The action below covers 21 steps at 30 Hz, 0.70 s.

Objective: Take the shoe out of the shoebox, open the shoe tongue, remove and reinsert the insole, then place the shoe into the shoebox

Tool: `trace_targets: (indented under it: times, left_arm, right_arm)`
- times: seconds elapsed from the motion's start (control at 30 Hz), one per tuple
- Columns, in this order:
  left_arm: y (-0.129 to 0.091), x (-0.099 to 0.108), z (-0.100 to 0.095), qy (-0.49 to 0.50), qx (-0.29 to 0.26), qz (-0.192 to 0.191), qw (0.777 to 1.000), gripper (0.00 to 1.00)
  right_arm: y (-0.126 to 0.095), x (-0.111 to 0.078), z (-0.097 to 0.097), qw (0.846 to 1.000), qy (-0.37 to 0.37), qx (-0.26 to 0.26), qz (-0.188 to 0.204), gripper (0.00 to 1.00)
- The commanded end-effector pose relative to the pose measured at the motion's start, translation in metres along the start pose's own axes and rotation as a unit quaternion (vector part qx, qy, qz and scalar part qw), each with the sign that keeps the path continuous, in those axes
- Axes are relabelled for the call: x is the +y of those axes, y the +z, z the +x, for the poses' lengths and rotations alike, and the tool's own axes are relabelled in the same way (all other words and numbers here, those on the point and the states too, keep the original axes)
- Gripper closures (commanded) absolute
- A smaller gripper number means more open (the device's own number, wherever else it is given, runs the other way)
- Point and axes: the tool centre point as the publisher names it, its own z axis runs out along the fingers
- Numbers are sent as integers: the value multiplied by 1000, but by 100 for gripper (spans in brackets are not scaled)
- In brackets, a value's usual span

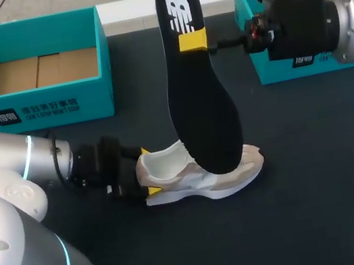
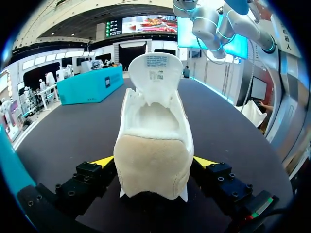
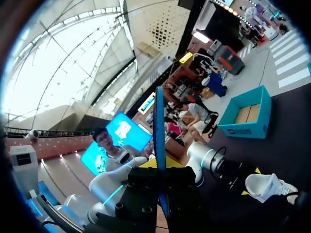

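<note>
**Right gripper (image 1: 194, 40) clamped on black foam insole (image 1: 204, 114)**

Left gripper (image 2: 154, 162) pinches the heel of the beige-and-white sneaker (image 1: 204, 172) on the dark table (image 1: 300, 207). Sneaker out, tongue up, insole removed. Reinserting it and returning to the teal cardboard shoebox (image 1: 41, 101) seemingly remain.

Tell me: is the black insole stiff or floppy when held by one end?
The insole probably holds its shape: gripped near one end by the right gripper, it looks straight, not drooping. Edge-on in the right wrist view it is thin, so likely light, and may flex if pushed.
</note>
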Motion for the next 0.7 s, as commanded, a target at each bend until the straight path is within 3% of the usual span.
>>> trace_targets:
  times: [0.03, 0.57, 0.7]
  left_arm:
    - [-10, -6, -1, -9, -3, -24, 1000, 0]
    - [-14, -8, -1, -14, -3, -29, 999, 0]
    - [-24, -12, -2, 9, -13, -71, 997, 0]
  right_arm:
    - [4, 0, 1, 1000, 1, -3, -1, 100]
    - [4, 0, 1, 1000, 1, -3, -1, 100]
    - [4, 0, 1, 1000, 1, -3, -1, 100]
